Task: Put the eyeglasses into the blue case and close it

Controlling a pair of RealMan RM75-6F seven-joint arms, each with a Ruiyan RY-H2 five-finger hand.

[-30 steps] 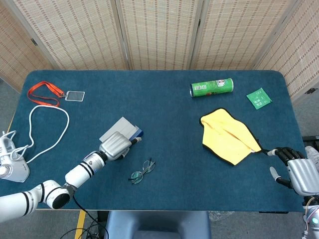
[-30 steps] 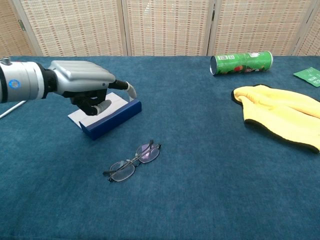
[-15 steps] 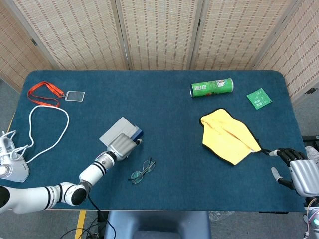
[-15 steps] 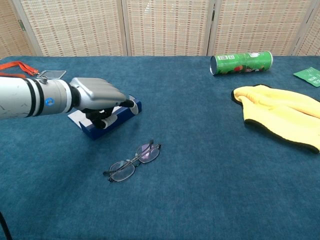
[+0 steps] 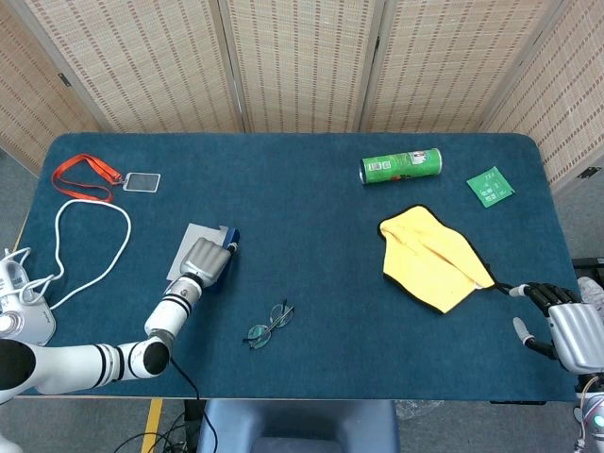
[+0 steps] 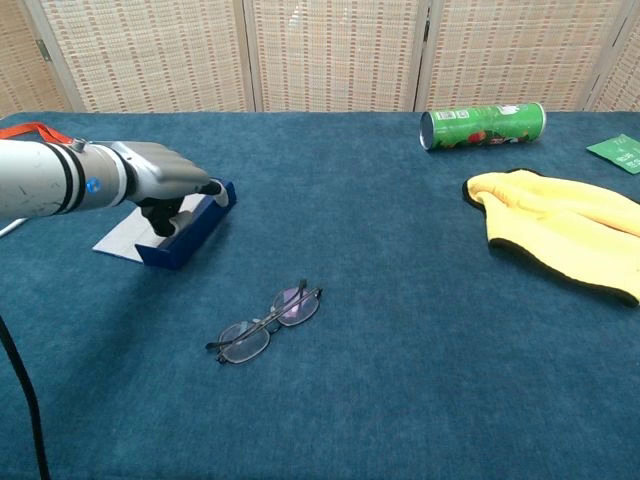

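1. On the far left of the desk [image 5: 311, 189] lie a red lanyard [image 5: 83, 176] with a clear badge holder [image 5: 142, 181], and nearer, a white cable [image 5: 85, 247].
2. Left of centre, the left hand [image 6: 165, 180] reaches in from the near-left on a low, nearly level forearm; it rests palm-down on the blue case [image 6: 185, 228], fingers curled over the case's top, touching it. Whether it truly grips the case I cannot tell.
3. Near centre, the eyeglasses [image 6: 265, 323] lie on the desk, well apart from the case and to its near right, nothing between them.
4. Far right of centre, a green can [image 5: 401, 166] lies on its side; nearer, a yellow cloth [image 5: 432, 258]; a green packet [image 5: 491, 185] sits far right.
5. At the near-right edge, the right hand [image 5: 557, 321] is held up in the air, fingers spread, holding nothing.
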